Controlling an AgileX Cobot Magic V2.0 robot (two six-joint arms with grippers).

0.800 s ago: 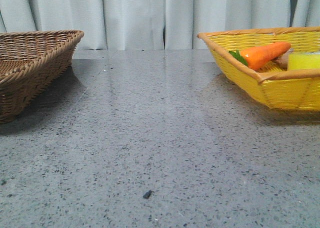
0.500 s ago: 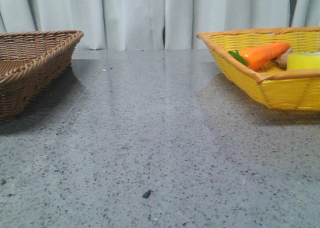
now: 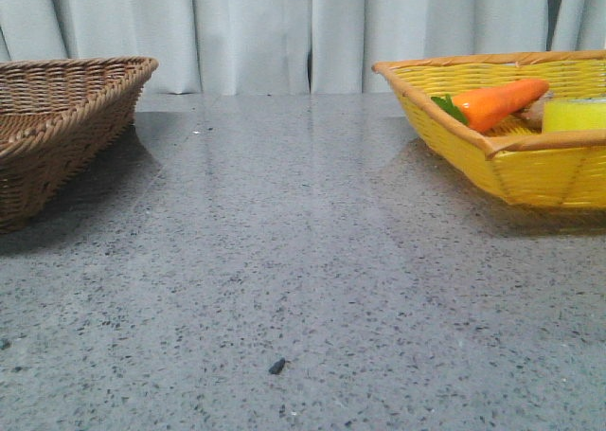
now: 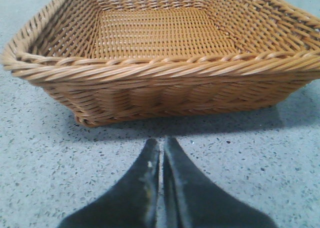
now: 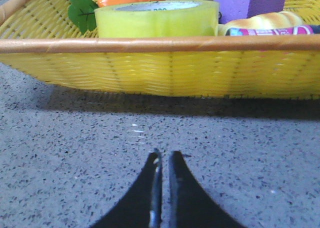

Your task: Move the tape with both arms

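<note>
Over on the right, inside the yellow basket (image 5: pixel 170 80), sits the tape (image 5: pixel 157 18), same spot as before, nothing moved; right gripper (image 5: pixel 161 188) and left gripper (image 4: pixel 161 180) both pinched closed, holding nothing, so no pickup started yet

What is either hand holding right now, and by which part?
Nothing. The left hand and right hand are both shut and empty; the glossy yellow tape roll lies untouched in the yellow woven basket.

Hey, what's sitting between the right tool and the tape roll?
Bare table, then the yellow basket's near wall; the tape sits behind it, the right tool shut. Right wrist view shows it.
</note>
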